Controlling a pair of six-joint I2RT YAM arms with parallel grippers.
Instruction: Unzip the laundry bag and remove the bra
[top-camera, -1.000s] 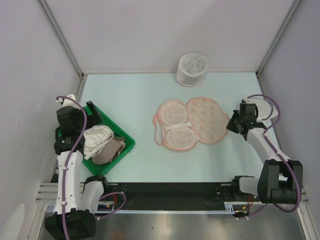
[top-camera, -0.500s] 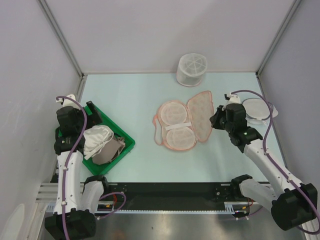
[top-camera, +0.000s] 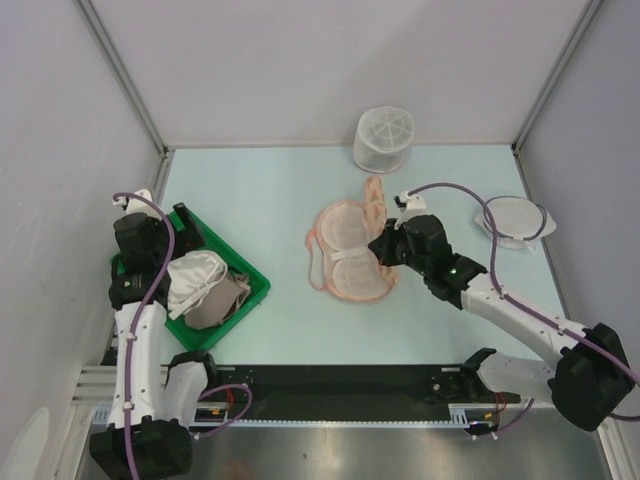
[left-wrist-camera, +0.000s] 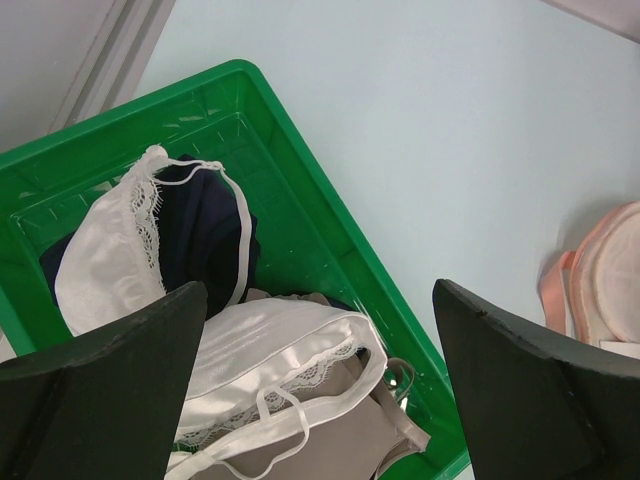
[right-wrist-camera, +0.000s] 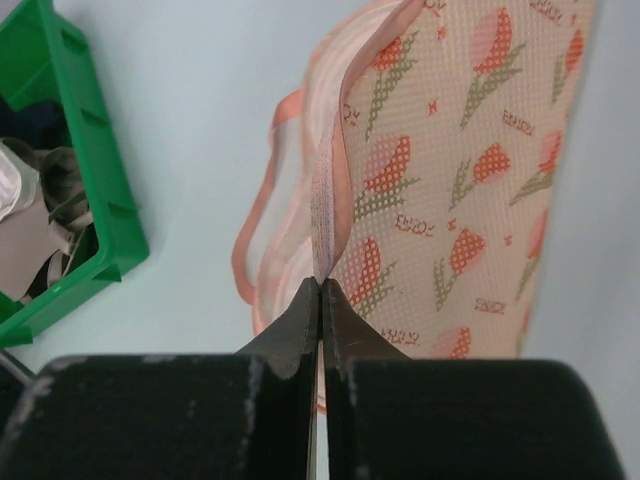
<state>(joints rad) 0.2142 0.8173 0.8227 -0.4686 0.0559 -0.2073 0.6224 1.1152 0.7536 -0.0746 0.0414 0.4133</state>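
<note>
1. Right gripper (top-camera: 385, 247): closed. The right wrist view shows both fingers pressed together on the pink edge of the laundry bag (top-camera: 345, 250), with the edging pinched between the tips.

2. Laundry bag: located near the middle of the table (top-camera: 250, 190). It is unzipped.
   - One half lies flat on the table with its inside up. It shows two round white mesh areas with a white band across them.
   - The other half, the flap (right-wrist-camera: 440, 180), stands on edge. It is held up by the right gripper at its rim.
   - The flap surface facing the right wrist camera is peach mesh printed with orange-red tulips.

3. Left gripper (left-wrist-camera: 318, 290): open. Its fingers are spread wide, hold nothing, and hang above the green bin (top-camera: 235, 315).

4. Bra (top-camera: 195, 278): located inside the green bin at the left side of the table, well apart from the laundry bag.
   - It is a white garment with lace trim and thin straps.
   - It lies on top of a tan cloth (left-wrist-camera: 330, 420) and beside a navy cloth (left-wrist-camera: 195, 235).

5. Other items on the table:
   - A white mesh cylinder (top-camera: 383, 138) stands at the far edge, beyond the laundry bag.
   - A flat round mesh disc (top-camera: 510, 220) lies near the right edge.
</note>
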